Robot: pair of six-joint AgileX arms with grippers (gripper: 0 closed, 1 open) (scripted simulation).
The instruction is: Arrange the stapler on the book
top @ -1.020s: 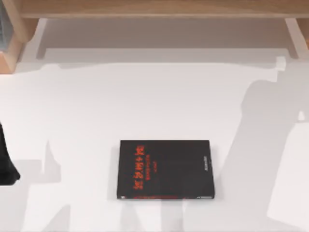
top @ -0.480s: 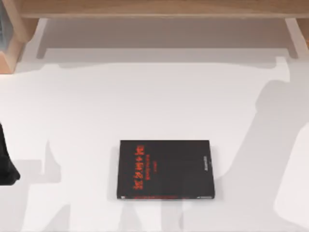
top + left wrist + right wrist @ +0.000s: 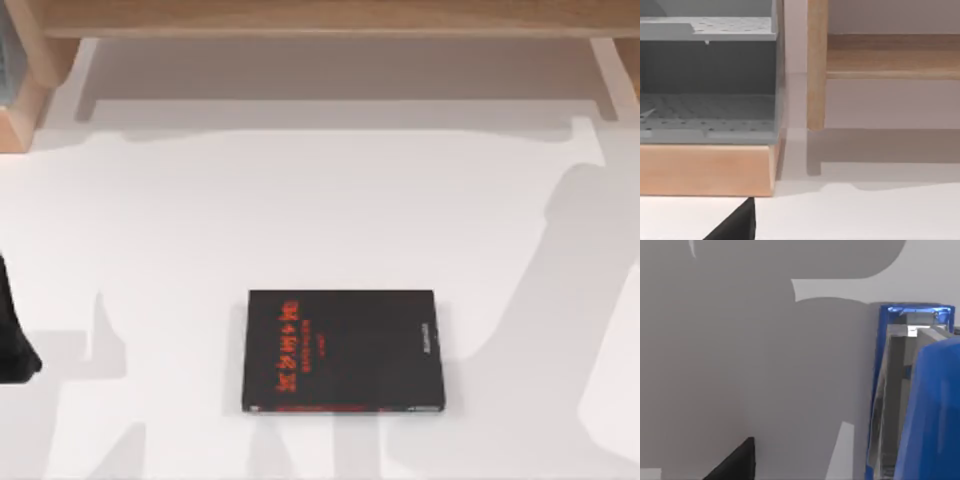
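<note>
You are nearing the stapler (image 3: 920, 400) with the right gripper, its state unclear; next, close on it and carry it to the book (image 3: 342, 352).

matt black book (image 3: 342, 352), glossy blue stapler (image 3: 932, 415) with metal insides, matt white table (image 3: 300, 220)

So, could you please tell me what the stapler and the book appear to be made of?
The bright-blue stapler looks like glossy plastic or painted metal, given the sheen on its shell, around a silvery, metal-looking inner channel. The thin black rectangular book seems to be paper or card with a matte cover: flat black, no glare, with printed red lettering. As this is rendered, both are guesses.
</note>
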